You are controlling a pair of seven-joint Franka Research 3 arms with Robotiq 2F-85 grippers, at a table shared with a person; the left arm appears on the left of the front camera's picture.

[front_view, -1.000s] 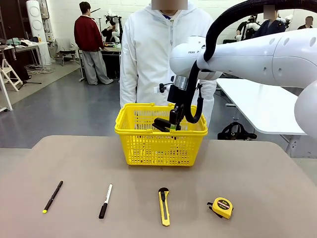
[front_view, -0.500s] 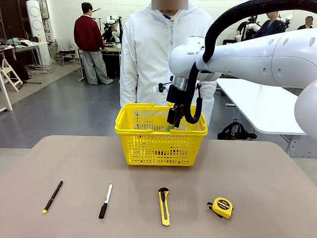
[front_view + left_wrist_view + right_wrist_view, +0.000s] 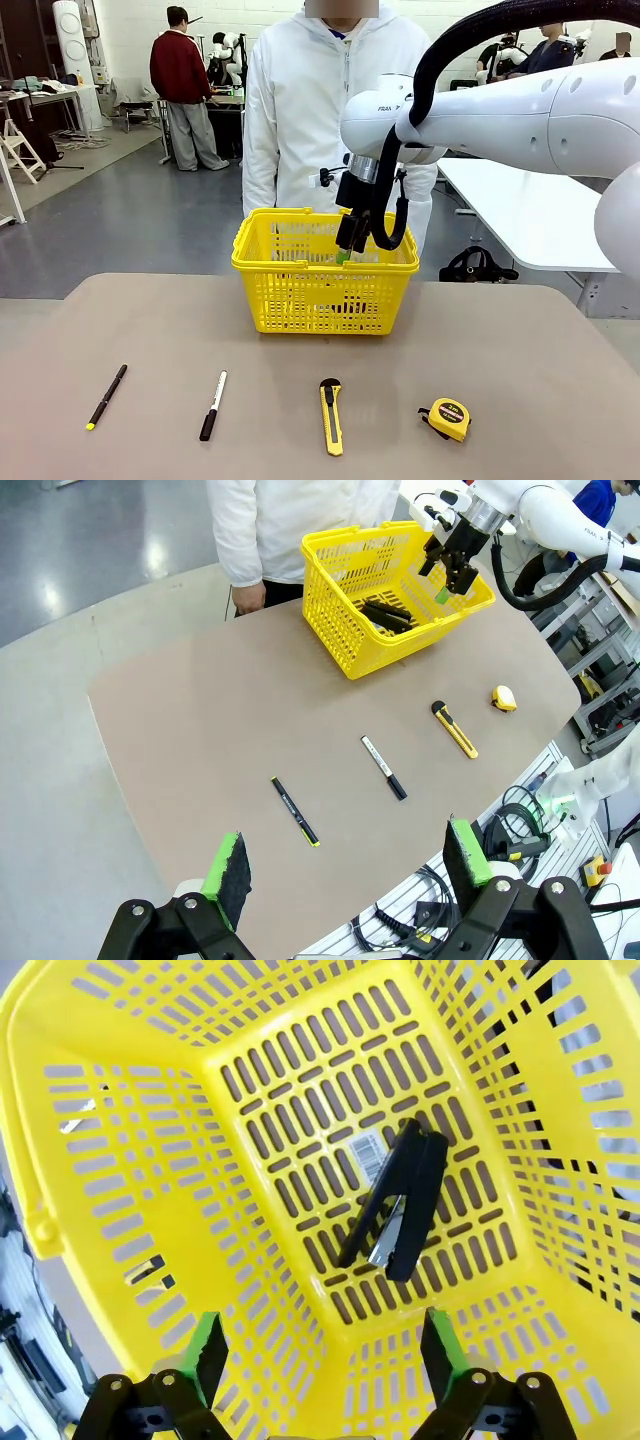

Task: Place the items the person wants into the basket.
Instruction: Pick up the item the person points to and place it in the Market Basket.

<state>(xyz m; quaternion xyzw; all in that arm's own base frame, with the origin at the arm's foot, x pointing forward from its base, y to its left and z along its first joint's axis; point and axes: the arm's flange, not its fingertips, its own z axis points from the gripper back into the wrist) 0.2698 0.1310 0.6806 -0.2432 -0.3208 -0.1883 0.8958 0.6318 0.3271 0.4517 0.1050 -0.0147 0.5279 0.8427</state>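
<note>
The yellow basket (image 3: 322, 298) stands at the table's far middle, in front of the person (image 3: 310, 120) in the white jacket. My right gripper (image 3: 347, 250) hangs open just above the basket's inside, holding nothing. In its wrist view the right gripper (image 3: 324, 1352) looks down at a black stapler-like tool (image 3: 400, 1205) lying on the basket's floor (image 3: 290, 1110). Near the front edge lie the white marker with a black cap (image 3: 213, 405) and the tape measure (image 3: 448, 418). My left gripper (image 3: 347, 858) is open, high above the table and far from everything.
A black pen with a yellow tip (image 3: 106, 396) lies front left. A yellow-and-black utility knife (image 3: 331, 416) lies between marker and tape measure. The left wrist view shows marker (image 3: 384, 768), tape measure (image 3: 504, 697), knife (image 3: 455, 729), pen (image 3: 296, 811) and the basket (image 3: 338, 610).
One second ago my right gripper held the black tool over the basket. It has let go, the tool now lies on the basket's floor, and the gripper has stayed almost in place.
</note>
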